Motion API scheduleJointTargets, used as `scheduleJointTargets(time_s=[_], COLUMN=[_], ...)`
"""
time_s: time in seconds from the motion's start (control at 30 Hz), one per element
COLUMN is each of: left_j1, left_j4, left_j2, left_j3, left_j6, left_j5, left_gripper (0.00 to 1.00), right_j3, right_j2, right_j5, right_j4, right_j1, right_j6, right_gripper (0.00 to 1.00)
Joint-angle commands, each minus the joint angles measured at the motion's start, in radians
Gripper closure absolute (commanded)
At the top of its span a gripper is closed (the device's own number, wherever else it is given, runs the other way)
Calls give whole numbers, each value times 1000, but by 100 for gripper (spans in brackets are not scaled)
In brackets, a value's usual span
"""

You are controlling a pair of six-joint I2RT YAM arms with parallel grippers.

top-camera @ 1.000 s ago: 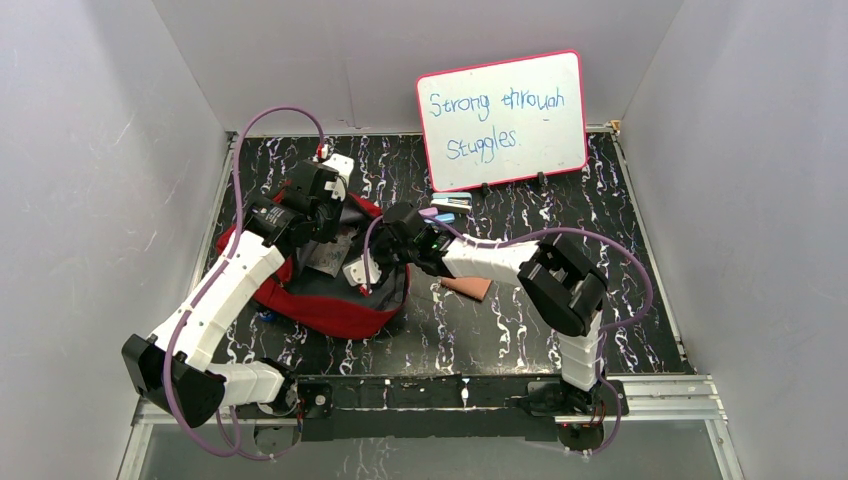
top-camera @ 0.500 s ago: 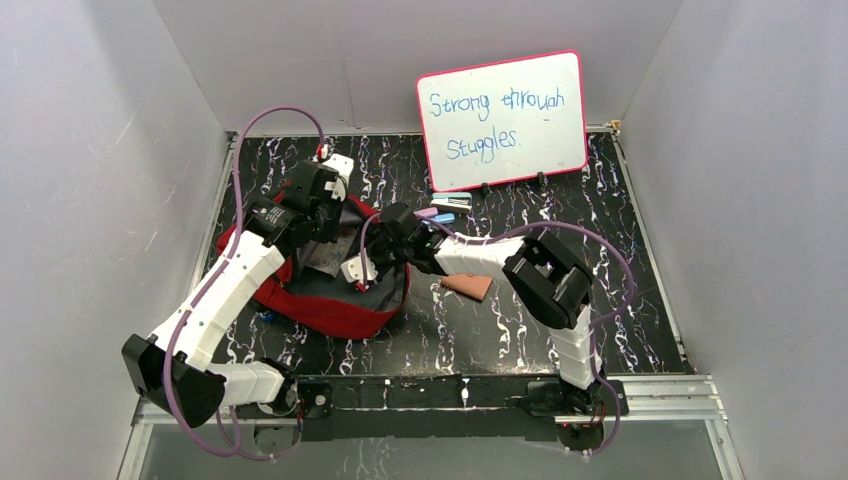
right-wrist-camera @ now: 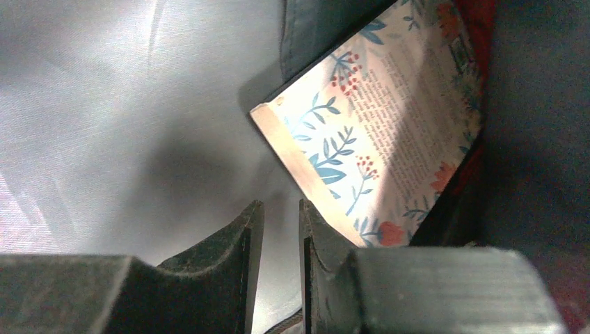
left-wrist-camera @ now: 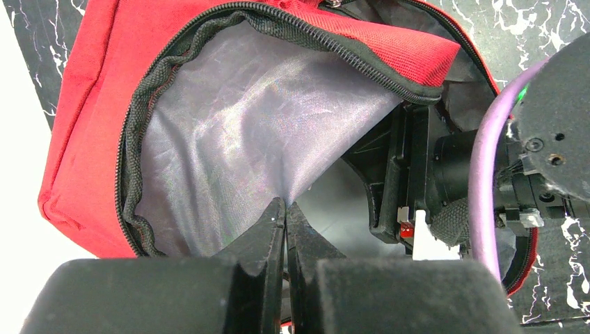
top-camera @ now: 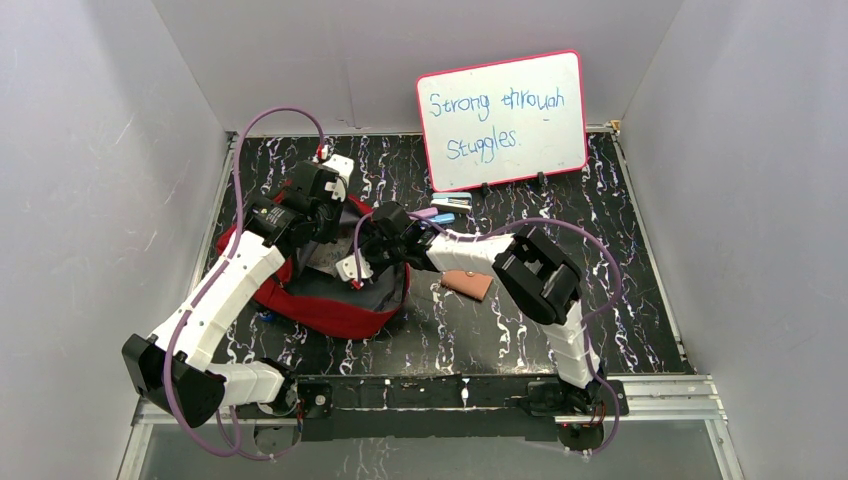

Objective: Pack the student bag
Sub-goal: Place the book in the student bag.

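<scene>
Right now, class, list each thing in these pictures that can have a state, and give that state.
student bag: unzipped, mouth gaping, lying on the table.
left gripper: shut on the student bag's grey lining.
right gripper: inside the bag, jaws slightly apart, gripping nothing.
floral book: closed, inside the bag.
wallet: outside the bag, flat on the table.
whiteboard: upright, written on.

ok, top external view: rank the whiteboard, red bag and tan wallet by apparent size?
1. Whiteboard and student bag: too close to rank, and the arms cover part of the bag.
2. Tan wallet: clearly smallest.
</scene>
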Motion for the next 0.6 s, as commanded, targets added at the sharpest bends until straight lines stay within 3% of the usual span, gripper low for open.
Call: scheduleJointTargets(time_s=[0.0, 0.57], left_j1=[-3, -3], left_j4=[2, -1], left_j2=[-32, -25], left_j3=[-6, 5], left_j6=[-10, -10], left_j5=[-2, 1], left_gripper=[100, 100], right_j3=[36, 197], right_j2=[5, 128], right_j5=[-32, -33], right_j4=[-40, -38], right_j1=[-4, -4], right_j6=[-21, 16], right_gripper=[68, 67])
